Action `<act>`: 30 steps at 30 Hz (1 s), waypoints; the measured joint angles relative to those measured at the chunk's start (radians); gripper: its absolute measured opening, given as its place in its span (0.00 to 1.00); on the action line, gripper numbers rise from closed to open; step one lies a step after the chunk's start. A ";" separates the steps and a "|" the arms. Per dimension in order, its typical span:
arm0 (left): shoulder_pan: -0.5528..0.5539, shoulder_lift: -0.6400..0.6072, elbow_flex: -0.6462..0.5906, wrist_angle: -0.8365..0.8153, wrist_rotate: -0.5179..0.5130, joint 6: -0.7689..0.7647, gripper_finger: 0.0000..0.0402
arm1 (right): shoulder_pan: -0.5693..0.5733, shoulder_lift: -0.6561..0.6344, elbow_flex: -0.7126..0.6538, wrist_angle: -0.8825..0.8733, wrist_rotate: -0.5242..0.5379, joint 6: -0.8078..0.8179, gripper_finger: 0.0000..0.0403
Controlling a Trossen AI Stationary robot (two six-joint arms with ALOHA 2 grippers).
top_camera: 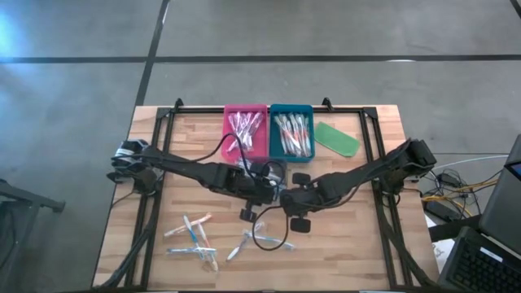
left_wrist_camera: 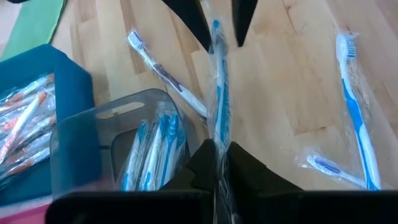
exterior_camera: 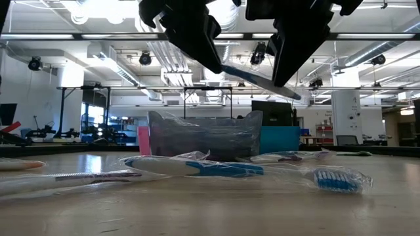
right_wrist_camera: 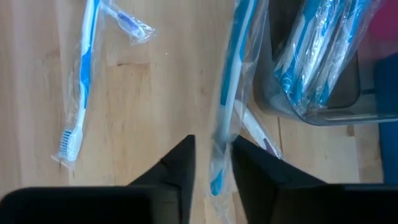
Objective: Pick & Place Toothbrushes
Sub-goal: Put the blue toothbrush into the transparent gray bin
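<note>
A: From above, what shows?

B: Both dark arms meet over the middle of the wooden table (top_camera: 383, 260). The left gripper (top_camera: 262, 189) and right gripper (top_camera: 286, 198) sit nearly nose to nose. Behind them stand a pink tray (top_camera: 229, 114) and a teal tray (top_camera: 309, 110), both filled with wrapped toothbrushes, with a flat green oblong piece (top_camera: 337, 138) just beside the teal one. Loose toothbrushes (top_camera: 195, 241) lie scattered on the front of the table.

A: And level with the tabletop?

B: A blue-handled toothbrush in a clear wrapper (exterior_camera: 262, 80) hangs in the air, slanted, between the two grippers. More wrapped brushes lie on the wood in front; a clear grey plastic bin (exterior_camera: 203, 134) stands behind.

A: Left wrist?

B: The left gripper's fingers (left_wrist_camera: 249, 171) are pinched tight on one end of that toothbrush. The far end reaches the other gripper. The grey bin holds blue brushes.

A: Right wrist?

B: The right gripper's fingers (right_wrist_camera: 177, 165) stand slightly apart either side of the brush's end, the gap visible; I can't tell whether they touch it.
</note>
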 joint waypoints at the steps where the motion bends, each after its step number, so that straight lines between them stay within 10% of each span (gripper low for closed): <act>1: 0.001 0.000 0.000 -0.002 0.000 0.000 0.05 | 0.000 -0.002 0.000 0.000 0.000 0.000 0.25; 12: 0.046 -0.036 -0.025 -0.097 -0.035 0.028 0.05 | 0.000 -0.126 0.016 -0.075 0.010 0.009 0.53; 30: 0.227 -0.346 -0.433 0.257 0.117 0.176 0.05 | -0.004 -0.428 0.003 -0.122 0.193 0.042 0.64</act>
